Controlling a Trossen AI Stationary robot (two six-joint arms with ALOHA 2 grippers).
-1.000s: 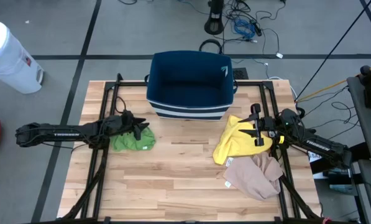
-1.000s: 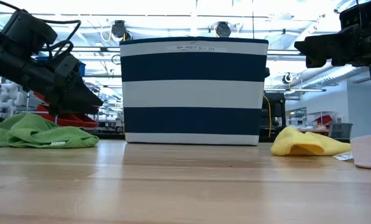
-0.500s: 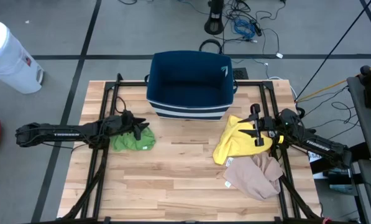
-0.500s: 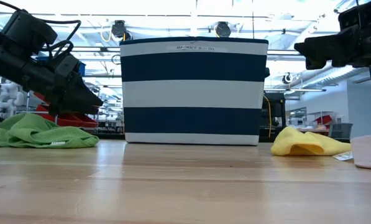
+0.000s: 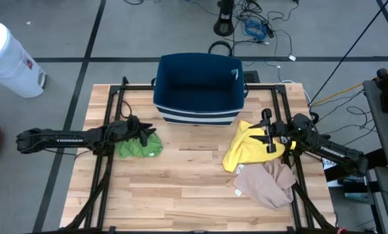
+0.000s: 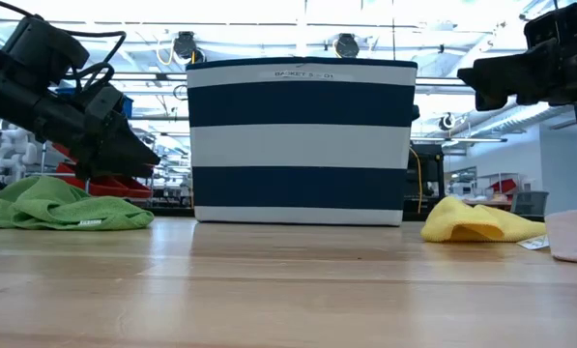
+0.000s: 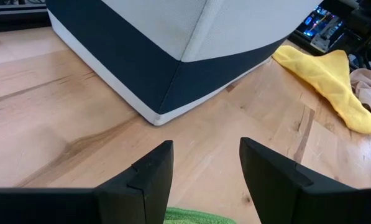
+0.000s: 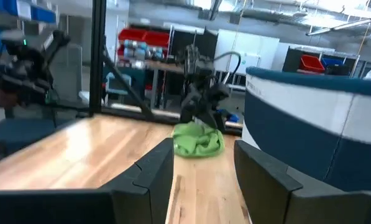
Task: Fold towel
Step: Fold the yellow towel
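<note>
Green towel (image 5: 139, 145) lies crumpled under the left gripper's (image 5: 147, 134) parted fingers.

Basket (image 5: 199, 88) sits at table's (image 5: 181, 188) back-centre, one towel (image 5: 139, 146) front-left of it under left gripper (image 5: 145, 134), another towel (image 5: 244, 151) front-right under right gripper (image 5: 267, 132), w/ a cloth (image 5: 266, 183) just before that.

Crumpled bright green cloth towel (image 5: 139, 146) just by the black left hand (image 5: 146, 133). Soft yellow cloth towel (image 5: 244, 151) under the black right hand (image 5: 267, 136), beige-pink cloth (image 5: 269, 182) beside it. Navy fabric basket w/ broad white stripes (image 6: 302, 141). Pale wood plank bench (image 5: 181, 188).
</note>
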